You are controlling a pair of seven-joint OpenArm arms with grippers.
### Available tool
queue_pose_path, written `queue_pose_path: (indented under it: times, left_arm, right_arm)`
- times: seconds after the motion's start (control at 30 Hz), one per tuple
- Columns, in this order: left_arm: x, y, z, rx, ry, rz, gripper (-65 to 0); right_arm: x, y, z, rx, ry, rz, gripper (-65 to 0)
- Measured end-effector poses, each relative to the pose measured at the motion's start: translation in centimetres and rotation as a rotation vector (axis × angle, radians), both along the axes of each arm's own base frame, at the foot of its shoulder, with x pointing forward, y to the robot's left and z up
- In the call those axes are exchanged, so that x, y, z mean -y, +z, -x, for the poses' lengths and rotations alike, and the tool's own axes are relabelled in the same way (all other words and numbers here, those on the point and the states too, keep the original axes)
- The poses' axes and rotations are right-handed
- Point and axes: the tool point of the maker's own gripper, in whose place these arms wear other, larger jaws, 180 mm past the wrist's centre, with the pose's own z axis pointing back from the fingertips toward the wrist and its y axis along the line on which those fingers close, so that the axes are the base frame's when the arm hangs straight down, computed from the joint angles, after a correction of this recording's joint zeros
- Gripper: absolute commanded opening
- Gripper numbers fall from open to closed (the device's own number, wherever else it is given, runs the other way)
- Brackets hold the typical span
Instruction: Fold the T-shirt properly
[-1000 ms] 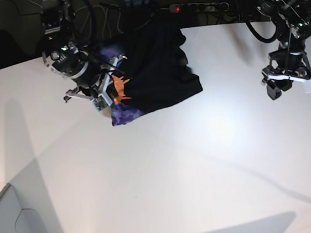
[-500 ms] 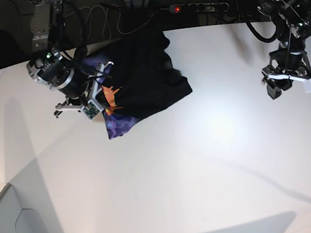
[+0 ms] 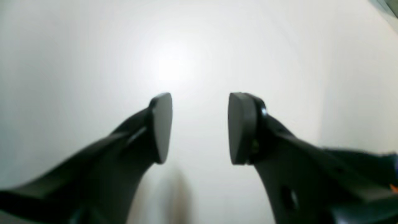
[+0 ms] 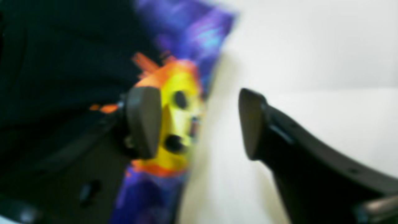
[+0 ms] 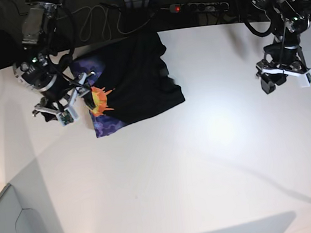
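T-shirt point(image 5: 134, 77) released near the tabletop's point(image 5: 205, 161) far-left corner, still bunched.
Right gripper point(image 4: 199, 123) has just parted, empty; left gripper point(image 3: 199, 127) apart, idle; folding unfinished.

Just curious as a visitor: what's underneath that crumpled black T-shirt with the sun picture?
Around the T-shirt only the white table shows, so it lies on that. Anything beneath the bunched cloth is covered and cannot be seen.
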Motion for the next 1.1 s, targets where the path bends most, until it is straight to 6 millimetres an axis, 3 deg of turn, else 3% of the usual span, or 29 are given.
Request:
queue_pose_path:
  times: [0.13,0.37,0.53,0.83,1.1]
  left_arm:
    - [0.8,-0.4,0.6,-0.001,-0.011,0.047,-36.5]
    - [0.6,-1.0,1.8,-0.023,-0.009,0.066,-36.5]
    - [-2.3,-0.4,3.1,-0.017,0.078,0.033,-36.5]
    - [-4.8,-0.4,5.2,-0.035,0.158,0.017,-36.5]
    - [-4.8,-1.2,6.7,-0.078,0.161,0.017,-36.5]
  right_arm:
    - [1.0,0.6,0.8,0.012,-0.058,-0.006,-21.6]
    - [1.3,-3.8,4.4,-0.135,-0.067,-0.025,-21.7]
    - [1.2,-5.7,5.8,-0.187,-0.062,-0.063,-21.7]
    - [-2.9,-6.8,4.3,-0.193,0.014,-0.153,-21.7]
    - [-4.4,-7.3,0.7,-0.188,-0.075,-0.24,-21.1]
